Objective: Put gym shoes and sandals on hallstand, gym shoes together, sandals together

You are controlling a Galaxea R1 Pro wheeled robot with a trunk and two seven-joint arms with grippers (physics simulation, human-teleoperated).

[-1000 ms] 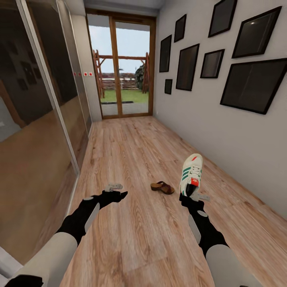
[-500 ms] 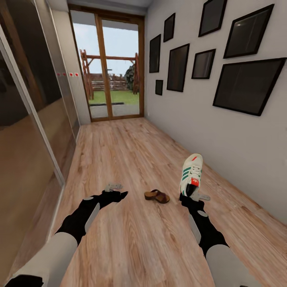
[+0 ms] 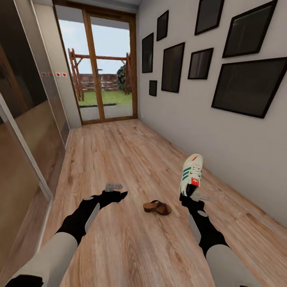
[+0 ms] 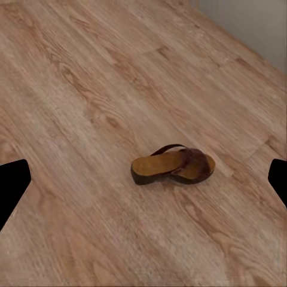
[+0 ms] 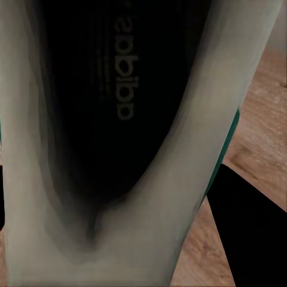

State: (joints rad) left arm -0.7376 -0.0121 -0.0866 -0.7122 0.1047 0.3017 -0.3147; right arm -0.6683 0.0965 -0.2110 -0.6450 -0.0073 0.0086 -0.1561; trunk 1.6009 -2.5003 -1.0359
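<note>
Right claw [image 3: 194, 195] pinches one gym shoe [image 3: 190, 174] at the heel collar, toe pointing up and away, clear of the floor [image 3: 119, 159]; the right wrist view looks straight into the shoe's dark insole, a black finger [image 5: 251, 233] alongside the upper. Judged light, with a soft upper and a stiffer sole; the heel-rim hold looks adequate for carrying, though the shoe could swing or slip if jolted. One sandal [image 3: 157, 207] lies flat on the floor between the two arms, nearer the right one; the left wrist view has it ahead of the left claw [image 3: 113, 186], whose fingers stand spread and hold nothing. The sandal is judged light and fairly rigid in the footbed; the strap or the sole edges offer the best purchase, as its low profile leaves little to grip from above. No containers observed; the rack is not among the things seen here. Framed pictures [image 3: 249, 85] hang on the right wall, and a glazed door [image 3: 101, 71] closes the corridor's far end.
</note>
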